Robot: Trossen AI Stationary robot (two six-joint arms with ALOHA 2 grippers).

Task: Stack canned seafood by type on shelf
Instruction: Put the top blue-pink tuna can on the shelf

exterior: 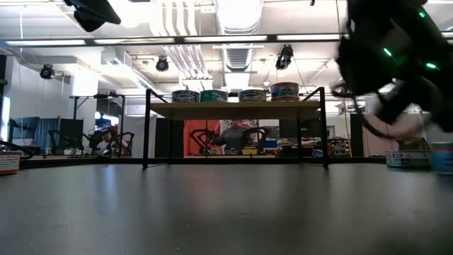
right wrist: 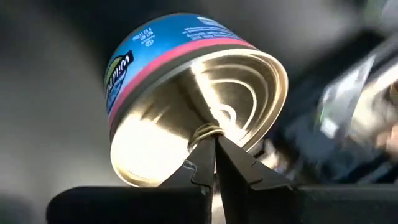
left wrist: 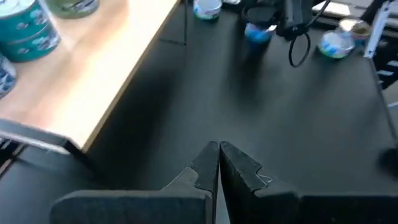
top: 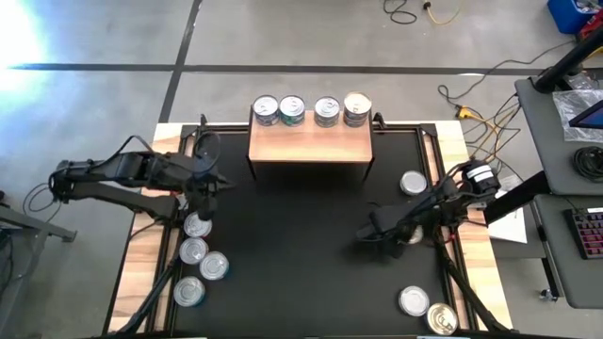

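Fingers of the right gripper [right wrist: 216, 144] pinch a blue tin's [right wrist: 186, 93] pull tab; left gripper [left wrist: 218, 149] hangs closed, empty.

Light wood top and thin black legs on the shelf [top: 308, 143]. Silver and gold lids on the tins [top: 311, 110] lined along it; teal, blue and reddish side labels. Blue label with a pink band and white lettering on the tilted tin [right wrist: 186, 93], shiny golden metal underneath. Black mat [top: 301, 254] edged by pale wood table [top: 141, 259]. Dark, near-black arms and tools.
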